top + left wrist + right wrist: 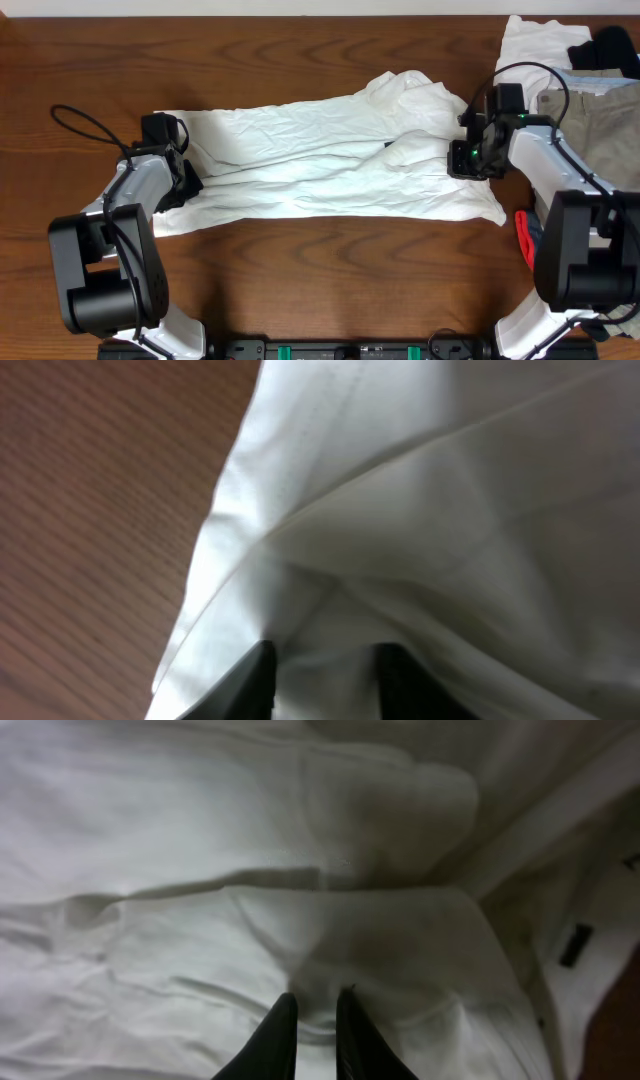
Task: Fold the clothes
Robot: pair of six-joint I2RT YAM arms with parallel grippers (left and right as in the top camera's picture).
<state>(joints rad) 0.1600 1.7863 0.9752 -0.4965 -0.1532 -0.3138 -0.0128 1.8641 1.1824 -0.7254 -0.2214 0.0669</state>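
- Looking down from overhead, I see the white garment (330,165) spread wrinkled across the middle of the wooden table (300,50), running from 9 o'clock to 3 o'clock.
- My left gripper (185,178) sits on the garment's 9 o'clock end. In the left wrist view its fingers (255,682) stand apart with cloth bunched between them, but I cannot tell whether they actually clamp it.
- My right gripper (465,160) is on the 3 o'clock end. In the right wrist view the fingers (280,1040) are drawn nearly together, pinching a raised ridge of the garment.
- A small dark label (575,945) shows on the cloth at 4 o'clock in the right wrist view.
- At 2 o'clock on the table lies a heap: a white piece (525,40), a black piece (605,45) on it, and khaki trousers (600,115) just below, partly under my right arm.
- Something red (523,235) peeks out beside the right arm's base at 4 o'clock; I cannot tell what it is.
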